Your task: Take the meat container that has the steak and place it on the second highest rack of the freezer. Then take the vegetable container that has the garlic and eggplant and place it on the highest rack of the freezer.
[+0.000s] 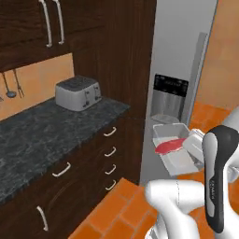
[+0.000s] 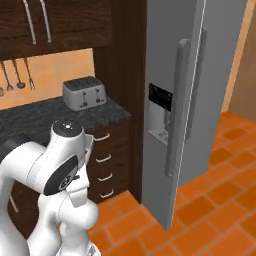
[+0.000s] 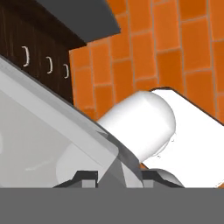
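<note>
The steak (image 1: 170,146), a flat red-pink slab in its clear rectangular meat container (image 1: 173,149), is hanging before the tall grey freezer (image 1: 177,70), the gripper (image 3: 119,177) apparently pinching the rim thinly, risking tilting and slipping.

A silver toaster (image 1: 78,92) stands on the dark speckled worktop (image 1: 32,135), near its back wall. Below the worktop runs a bank of dark wood drawers (image 1: 100,158) with pale curved handles. Dark wall cabinets (image 1: 32,23) hang above — two long bar handles side by side — and utensils (image 2: 15,75) hang on the orange wall. The floor (image 2: 210,210) is orange brick tile.
</note>
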Tool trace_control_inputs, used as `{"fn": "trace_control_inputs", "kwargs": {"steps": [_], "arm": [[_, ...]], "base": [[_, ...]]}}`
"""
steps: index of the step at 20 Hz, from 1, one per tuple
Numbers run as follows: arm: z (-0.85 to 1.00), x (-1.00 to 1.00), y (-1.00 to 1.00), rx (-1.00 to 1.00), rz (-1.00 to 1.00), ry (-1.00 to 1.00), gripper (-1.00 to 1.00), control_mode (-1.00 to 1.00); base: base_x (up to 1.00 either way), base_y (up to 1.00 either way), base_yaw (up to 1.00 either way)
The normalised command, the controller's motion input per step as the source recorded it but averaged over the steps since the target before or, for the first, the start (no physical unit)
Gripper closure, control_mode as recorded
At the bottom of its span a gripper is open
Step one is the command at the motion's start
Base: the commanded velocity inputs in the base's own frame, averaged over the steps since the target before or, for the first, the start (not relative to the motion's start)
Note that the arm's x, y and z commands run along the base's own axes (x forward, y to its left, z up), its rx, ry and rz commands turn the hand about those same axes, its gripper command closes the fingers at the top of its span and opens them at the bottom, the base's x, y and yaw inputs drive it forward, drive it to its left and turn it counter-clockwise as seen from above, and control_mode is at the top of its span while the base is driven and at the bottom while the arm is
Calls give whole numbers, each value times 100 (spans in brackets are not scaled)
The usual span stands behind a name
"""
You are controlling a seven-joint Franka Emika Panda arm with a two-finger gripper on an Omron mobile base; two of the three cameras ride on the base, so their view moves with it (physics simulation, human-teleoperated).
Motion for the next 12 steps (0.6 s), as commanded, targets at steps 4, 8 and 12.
{"fn": "trace_control_inputs", "kwargs": {"steps": [4, 8, 12], "arm": [[0, 0, 0, 0, 0, 0, 100, 100], [0, 0, 0, 0, 0, 0, 100, 100], [0, 0, 0, 0, 0, 0, 100, 100]], "base": [[-4, -22, -93], [27, -44, -87], [100, -39, -32]]}}
